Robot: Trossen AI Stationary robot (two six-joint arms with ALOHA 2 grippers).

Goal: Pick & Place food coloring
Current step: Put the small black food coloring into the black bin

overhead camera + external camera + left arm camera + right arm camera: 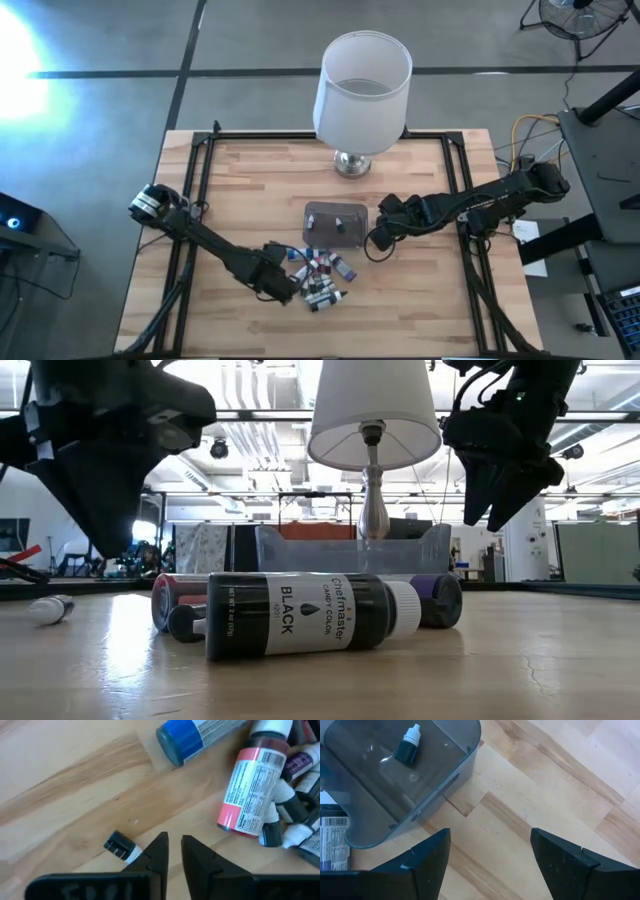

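Presently, the wooden bench (250,180) carries a white-shaded lamp (362,90) at its far side, and all places below are taken from the grey translucent tub (336,225) standing just in front of the lamp's base.

The food coloring bottles (322,277) lie in a loose heap on the near side of the tub, close to its front wall, most on their sides and touching one another. Two small dark bottles with white tips (408,746) already lie inside the tub.

The right tool (490,857) hovers beside the tub's right end, fingers spread wide and empty. The left tool (173,851) sits at the left edge of the heap, fingers drawn nearly together; a tiny white-capped bottle (121,847) lies against the outer side of one finger, and nothing shows between them.

Judgement on handling: the bottles look light, rigid plastic with smooth, glossy labels, and being round they are likely to roll or skid when nudged. The safest hold appears to be across the cylindrical body, near mid-length, with the fingers square to the bottle's axis; the tapered cap end looks prone to slipping out.
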